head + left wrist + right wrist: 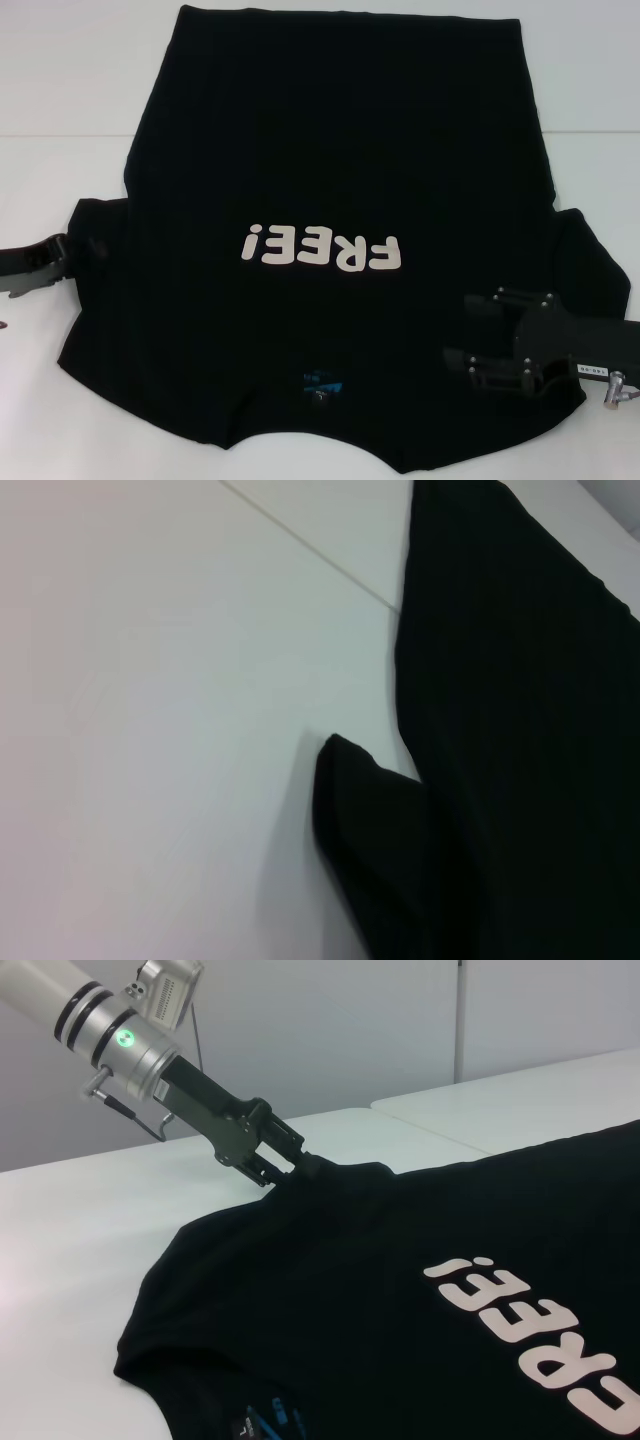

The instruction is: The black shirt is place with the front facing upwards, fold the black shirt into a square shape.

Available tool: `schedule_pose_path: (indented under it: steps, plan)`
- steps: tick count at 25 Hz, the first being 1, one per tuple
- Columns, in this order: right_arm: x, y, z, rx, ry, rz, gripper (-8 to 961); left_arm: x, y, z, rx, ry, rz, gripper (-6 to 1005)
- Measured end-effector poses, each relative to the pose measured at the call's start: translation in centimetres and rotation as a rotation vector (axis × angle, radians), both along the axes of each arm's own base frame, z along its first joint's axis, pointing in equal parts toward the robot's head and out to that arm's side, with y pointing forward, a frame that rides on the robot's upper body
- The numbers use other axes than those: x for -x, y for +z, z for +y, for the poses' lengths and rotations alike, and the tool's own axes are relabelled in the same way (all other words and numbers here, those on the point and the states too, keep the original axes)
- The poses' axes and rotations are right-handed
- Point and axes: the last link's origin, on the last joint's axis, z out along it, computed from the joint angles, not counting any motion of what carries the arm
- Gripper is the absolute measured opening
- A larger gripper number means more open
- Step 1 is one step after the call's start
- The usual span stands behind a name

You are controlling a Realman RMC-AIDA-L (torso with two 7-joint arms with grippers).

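Observation:
The black shirt lies front up on the white table, its white "FREE!" lettering upside down to me and its blue neck label at the near edge. My left gripper is closing on the tip of the shirt's left sleeve. The right wrist view shows this gripper at the sleeve slightly above the table. The left wrist view shows the sleeve. My right gripper is open, just above the shirt's right shoulder near the right sleeve.
The white table shows bare on both sides of the shirt and beyond its hem. A thin seam runs across the tabletop on the left. A wall stands behind the table in the right wrist view.

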Motion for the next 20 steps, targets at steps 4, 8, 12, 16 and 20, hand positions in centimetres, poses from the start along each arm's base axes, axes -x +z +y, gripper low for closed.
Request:
schedule_pose_path:
  steps: [4,8,12,16,20]
  plan:
    - [-0.01,0.00,-0.03,0.001,-0.001,0.001,801,0.02,0.11,0.16,-0.012,0.001,0.010,684]
    - [-0.04,0.00,-0.06,0.000,-0.001,0.001,801,-0.04,0.21,0.24,-0.016,-0.002,0.013,518]
    - [-0.05,0.00,-0.04,0.000,-0.002,0.000,801,-0.04,0.22,0.26,-0.017,0.000,0.012,242]
    - [-0.03,0.00,-0.02,-0.001,-0.002,0.000,801,0.01,0.32,0.27,-0.021,0.003,0.010,99]
    - [0.00,0.00,0.02,-0.001,-0.001,-0.001,802,0.04,0.70,0.41,-0.031,-0.001,0.017,28]
